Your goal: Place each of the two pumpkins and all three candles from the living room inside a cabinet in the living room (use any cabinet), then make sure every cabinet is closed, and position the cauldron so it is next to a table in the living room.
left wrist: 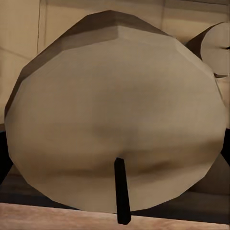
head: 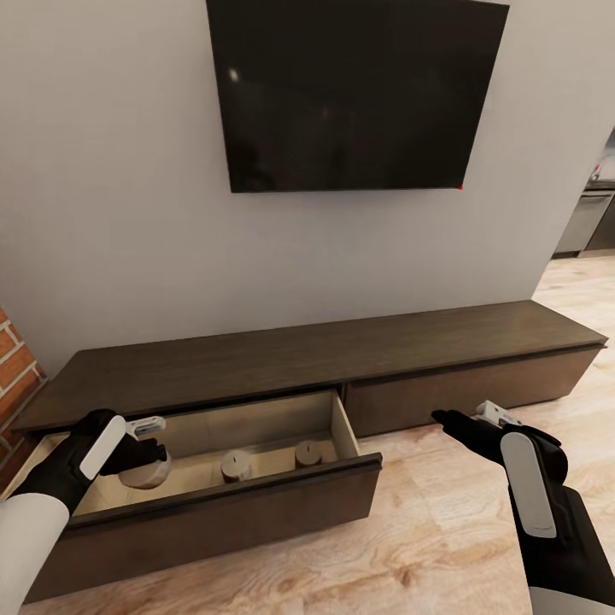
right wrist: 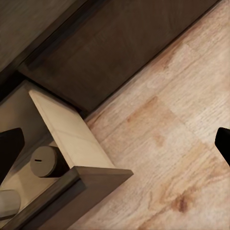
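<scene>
The long dark cabinet (head: 325, 354) stands against the wall with its left drawer (head: 256, 504) pulled out. Two candles (head: 236, 465) (head: 308, 453) stand on the drawer's pale floor; they also show in the right wrist view (right wrist: 45, 162) (right wrist: 7, 203). My left gripper (head: 141, 448) reaches down into the drawer's left part, shut on a third candle (head: 145, 471), whose pale top and wick loom close in the left wrist view (left wrist: 115, 115). My right gripper (head: 446, 418) hangs open over the floor in front of the cabinet's right half, holding nothing. The pumpkins and the cauldron are out of view.
A black TV (head: 354, 90) hangs on the wall above the cabinet. The right drawer front (head: 470, 393) is flush and shut. A brick wall (head: 13, 367) borders the left end. Light wooden floor (head: 444, 530) spreads in front, with kitchen units (head: 589, 222) far right.
</scene>
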Controlling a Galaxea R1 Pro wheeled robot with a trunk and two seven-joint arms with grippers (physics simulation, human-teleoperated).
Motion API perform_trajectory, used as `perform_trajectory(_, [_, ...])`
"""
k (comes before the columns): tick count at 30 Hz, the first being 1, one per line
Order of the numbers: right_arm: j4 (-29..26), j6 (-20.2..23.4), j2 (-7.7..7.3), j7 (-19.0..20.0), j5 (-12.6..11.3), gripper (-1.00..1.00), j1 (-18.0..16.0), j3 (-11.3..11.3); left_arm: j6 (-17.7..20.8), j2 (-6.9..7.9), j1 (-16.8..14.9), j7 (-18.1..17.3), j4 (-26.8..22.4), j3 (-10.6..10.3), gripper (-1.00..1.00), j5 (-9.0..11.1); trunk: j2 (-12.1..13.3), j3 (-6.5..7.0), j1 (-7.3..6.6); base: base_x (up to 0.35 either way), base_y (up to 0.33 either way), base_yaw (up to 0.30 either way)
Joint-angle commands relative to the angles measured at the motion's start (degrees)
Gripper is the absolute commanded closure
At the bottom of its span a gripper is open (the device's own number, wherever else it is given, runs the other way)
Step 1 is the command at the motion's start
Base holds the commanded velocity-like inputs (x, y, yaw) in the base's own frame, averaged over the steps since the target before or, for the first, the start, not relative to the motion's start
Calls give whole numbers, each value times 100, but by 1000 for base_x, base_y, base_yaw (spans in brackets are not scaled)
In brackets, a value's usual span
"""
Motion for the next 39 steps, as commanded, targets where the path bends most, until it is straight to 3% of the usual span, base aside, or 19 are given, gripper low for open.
perform_trajectory(1, [-5,16,-2,-55,-61,-100,-4,-1,11,7,-4,49,-5,-26,100,55,-2,-6,-1,0,0,0])
perform_trajectory(29, [-91,20,27,13,-66,-100,-4,50,11,-7,-5,81,-51,-41,100,21,-2,-6,-1,91,0,0])
perform_trajectory(31, [-117,22,10,330,-67,-100,4,33,11,-9,-5,87,-36,-41,100,21,-2,-6,-1,24,0,0])
perform_trajectory(34, [-136,118,-24,1288,-55,-100,127,-25,11,-15,-5,96,-22,-47,100,15,-2,-6,-1,9,0,0])
perform_trajectory(35, [-139,196,-31,1620,-54,-100,181,-132,11,-17,-5,98,-18,-50,100,14,-2,-6,-1,4,0,0])
perform_trajectory(39, [-143,364,-38,2121,-53,-100,259,-504,11,-19,-5,100,-14,-66,100,6,-2,-6,-1,2,0,0])
